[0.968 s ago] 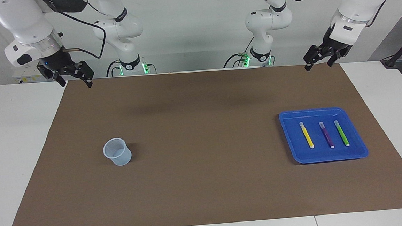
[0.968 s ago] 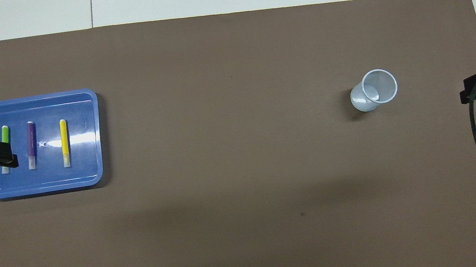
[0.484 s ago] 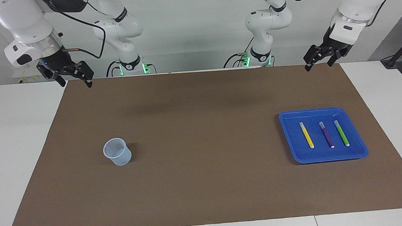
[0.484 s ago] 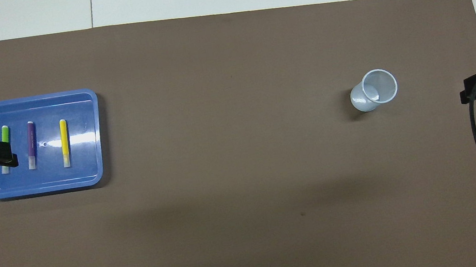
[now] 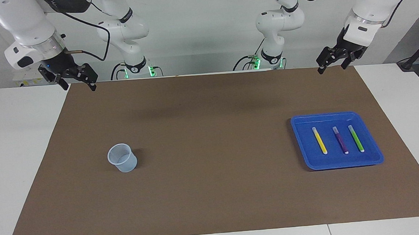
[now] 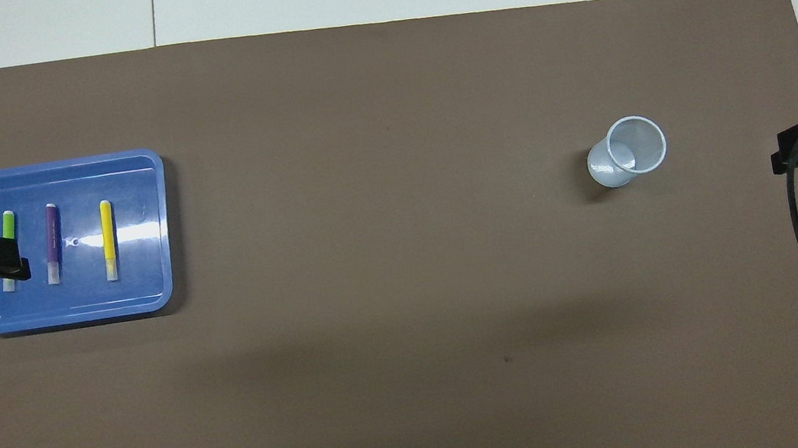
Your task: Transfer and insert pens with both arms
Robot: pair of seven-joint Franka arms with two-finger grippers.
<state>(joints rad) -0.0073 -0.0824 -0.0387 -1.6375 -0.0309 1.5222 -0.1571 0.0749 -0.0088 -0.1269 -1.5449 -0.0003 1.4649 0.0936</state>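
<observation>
Brown mat [image 5: 211, 150]: covers most of the white table [image 5: 18, 143].

Blue tray [image 5: 373, 154]: lies flat on the mat toward the left arm's end of the table. Holds three pens, side by side and apart, none touching another.
- Yellow pen [image 5: 319, 140]: the one closest to the table's middle.
- Purple pen [image 5: 340, 140]: between the other two.
- Green pen [image 5: 356, 138]: the one closest to the left arm's end.

Pale blue cup [image 5: 122, 158]: stands upright on the mat toward the right arm's end, well apart from the tray, mouth up.

Left gripper [image 5: 331, 63]: raised in the air over the mat, well in from the robots' end, on the tray's side; fingers spread apart, holding nothing. In the overhead view its tip overlaps the green pen [image 6: 7, 229] without being down at it.

Right gripper [image 5: 77, 82]: raised over the mat, well in from the robots' end, on the cup's side; fingers spread apart, holding nothing.
</observation>
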